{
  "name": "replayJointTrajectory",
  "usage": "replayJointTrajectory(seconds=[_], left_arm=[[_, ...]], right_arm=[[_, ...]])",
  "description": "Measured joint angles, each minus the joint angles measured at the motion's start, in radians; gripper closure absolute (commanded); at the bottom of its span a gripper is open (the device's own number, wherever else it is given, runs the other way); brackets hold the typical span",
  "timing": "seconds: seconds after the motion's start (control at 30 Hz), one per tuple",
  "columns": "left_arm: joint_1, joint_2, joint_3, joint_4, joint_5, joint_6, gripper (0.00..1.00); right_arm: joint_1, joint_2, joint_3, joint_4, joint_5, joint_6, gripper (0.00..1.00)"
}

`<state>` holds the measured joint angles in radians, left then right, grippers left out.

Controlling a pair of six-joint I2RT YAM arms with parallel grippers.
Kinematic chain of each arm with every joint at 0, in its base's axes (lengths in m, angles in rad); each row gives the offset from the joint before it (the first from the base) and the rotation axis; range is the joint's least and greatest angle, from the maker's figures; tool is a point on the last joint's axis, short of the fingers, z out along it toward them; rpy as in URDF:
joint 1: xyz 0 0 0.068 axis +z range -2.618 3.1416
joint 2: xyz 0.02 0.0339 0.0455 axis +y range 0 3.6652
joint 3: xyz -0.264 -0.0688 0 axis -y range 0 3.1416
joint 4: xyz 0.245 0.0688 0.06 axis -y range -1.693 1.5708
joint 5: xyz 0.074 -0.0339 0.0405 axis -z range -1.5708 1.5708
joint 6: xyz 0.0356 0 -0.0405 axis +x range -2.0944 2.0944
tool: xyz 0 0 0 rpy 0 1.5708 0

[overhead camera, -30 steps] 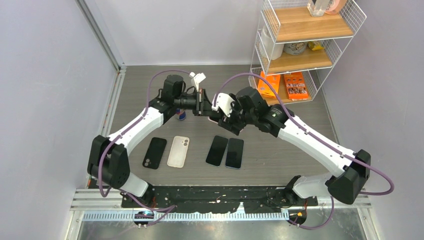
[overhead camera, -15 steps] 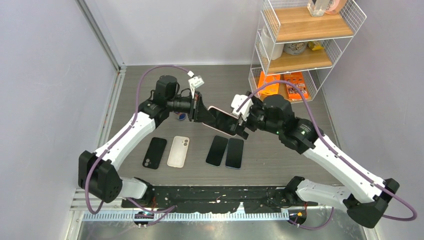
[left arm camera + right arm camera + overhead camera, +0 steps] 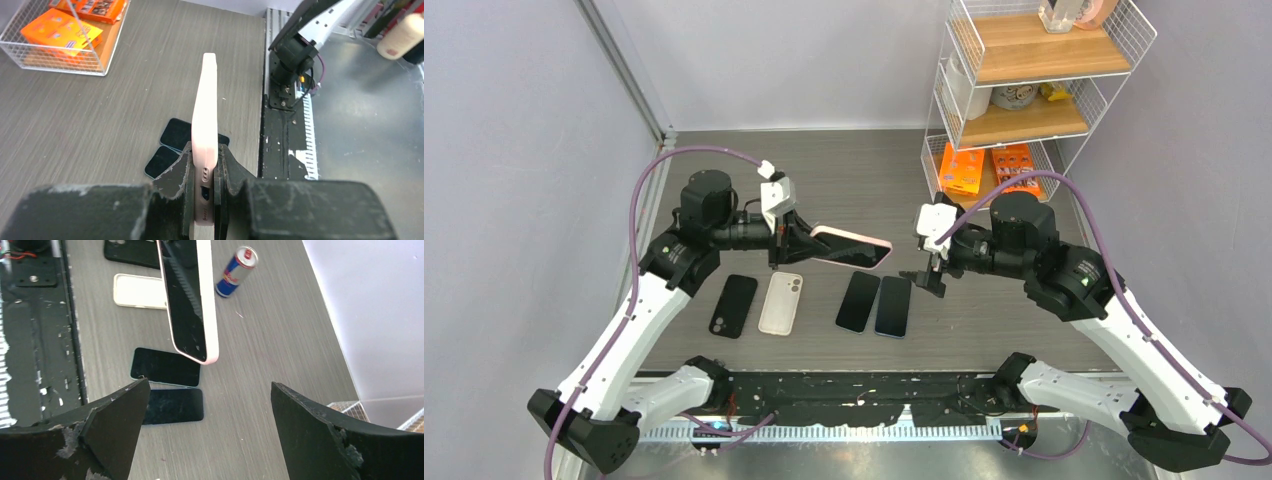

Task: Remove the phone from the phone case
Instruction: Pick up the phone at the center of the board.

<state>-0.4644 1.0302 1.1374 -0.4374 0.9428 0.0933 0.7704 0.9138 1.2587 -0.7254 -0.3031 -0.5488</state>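
Note:
A phone in a pink case is held in the air over the table, its dark screen facing my right wrist camera. My left gripper is shut on the bottom end of the case. In the left wrist view the pink edge stands upright, clamped at my left gripper. My right gripper is open and empty, a short way right of the phone's free end. In its own view the right gripper has its fingers wide apart below the phone.
On the table under the held phone lie a black case, a pale case and two bare dark phones. A Red Bull can lies beyond. A wire shelf with orange boxes stands at back right.
My left gripper has carried the cased phone left and toward the near side. My right gripper has drawn back to the right, off the phone's end, and now stands open.

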Motion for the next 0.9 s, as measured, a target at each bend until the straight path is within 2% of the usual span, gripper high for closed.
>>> replayJointTrajectory(seconds=[0.2,0.43,0.53,0.63,0.77,0.9], left_arm=[[0.000,-0.023,-0.006,-0.091,0.085,0.111,1.00],[0.000,-0.034,-0.011,-0.133,0.145,0.161,1.00],[0.000,-0.059,-0.025,-0.138,0.158,0.179,1.00],[0.000,-0.093,-0.043,-0.138,0.163,0.185,1.00],[-0.002,-0.120,-0.068,-0.130,0.161,0.185,1.00],[-0.007,-0.123,-0.092,-0.106,0.155,0.176,1.00]], right_arm=[[0.000,0.009,0.045,-0.077,-0.119,-0.039,0.00],[0.000,0.093,0.045,-0.097,-0.249,-0.061,0.10],[0.000,0.142,0.045,-0.100,-0.293,-0.063,0.16],[-0.002,0.191,0.048,-0.100,-0.333,-0.057,0.29],[-0.008,0.248,0.068,-0.101,-0.380,-0.038,0.40],[-0.016,0.291,0.091,-0.101,-0.427,-0.016,0.45]])
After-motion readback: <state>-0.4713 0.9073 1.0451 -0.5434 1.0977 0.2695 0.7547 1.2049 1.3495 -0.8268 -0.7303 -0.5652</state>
